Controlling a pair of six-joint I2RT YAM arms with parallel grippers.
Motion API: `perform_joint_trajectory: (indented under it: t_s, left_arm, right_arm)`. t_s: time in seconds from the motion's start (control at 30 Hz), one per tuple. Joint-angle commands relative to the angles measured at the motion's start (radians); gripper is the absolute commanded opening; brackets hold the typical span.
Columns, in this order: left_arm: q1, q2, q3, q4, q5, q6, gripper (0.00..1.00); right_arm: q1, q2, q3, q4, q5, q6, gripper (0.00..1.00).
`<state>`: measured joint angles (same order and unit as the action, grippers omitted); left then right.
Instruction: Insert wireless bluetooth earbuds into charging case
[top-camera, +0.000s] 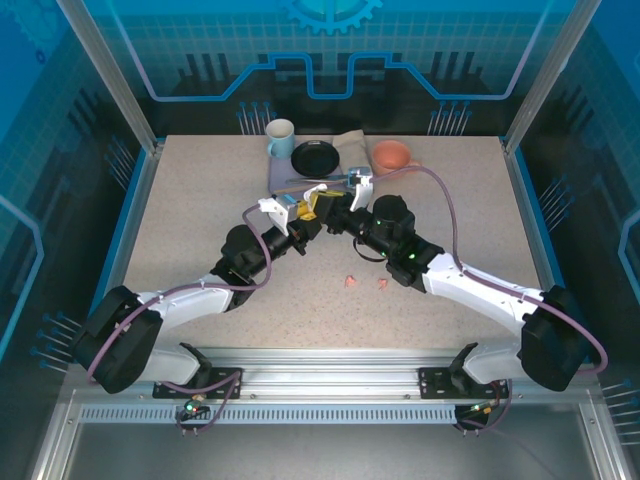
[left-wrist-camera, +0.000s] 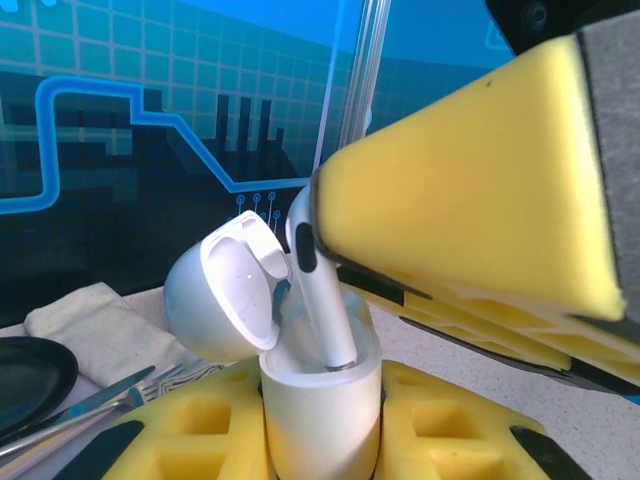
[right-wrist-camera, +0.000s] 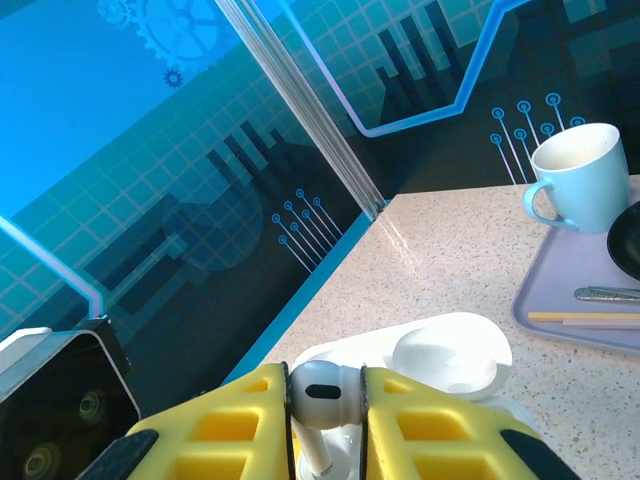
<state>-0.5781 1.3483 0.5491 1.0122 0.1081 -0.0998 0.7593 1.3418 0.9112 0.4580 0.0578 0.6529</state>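
L hand (left-wrist-camera: 320, 432): fingers clamped on the body of the charging case (left-wrist-camera: 322, 395). Case upright, approx mid-bench (top-camera: 200, 220) in top view. Lid (left-wrist-camera: 222, 295) hinged open, tipped back to the left in L wrist view.

R hand (right-wrist-camera: 325, 425): yellow pads pinched together on the head of the white earbud (right-wrist-camera: 322, 392). Stem points down w/ its tip inside the case opening; head above the rim, leaning slightly.

Loose on bench, near side of both hands: pink earbud (top-camera: 351, 281) and second pink earbud (top-camera: 383, 284), close together, not touching.

Back edge: tray (right-wrist-camera: 565, 300) w/ blue mug (right-wrist-camera: 585, 178) and black plate (top-camera: 315, 157). Orange cup (top-camera: 392, 155) beside the tray.
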Motion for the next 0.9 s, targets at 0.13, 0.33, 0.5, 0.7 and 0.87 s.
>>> perform_joint_trajectory:
  t_s: [0.13,0.33,0.5,0.7,0.87]
  left_arm:
    - [-0.001,-0.017,0.046,0.033,-0.013,-0.011,0.00]
    - [-0.001,-0.012,0.054,0.037,-0.026,-0.015,0.00]
    - [-0.001,-0.006,0.067,0.042,-0.031,-0.026,0.00]
    - [-0.002,-0.003,0.077,0.044,-0.033,-0.031,0.00]
    - [-0.002,-0.001,0.077,0.044,-0.034,-0.030,0.00]
  right_arm:
    - [0.017,-0.030,-0.025,0.021,0.031,-0.022,0.19]
    - [0.018,-0.038,-0.026,0.021,0.028,-0.025,0.19]
    - [0.018,-0.039,-0.060,0.029,0.012,-0.033,0.18]
    - [0.019,-0.039,-0.064,0.028,-0.014,-0.047,0.17]
    - [0.023,-0.032,-0.054,0.011,-0.040,-0.059,0.18]
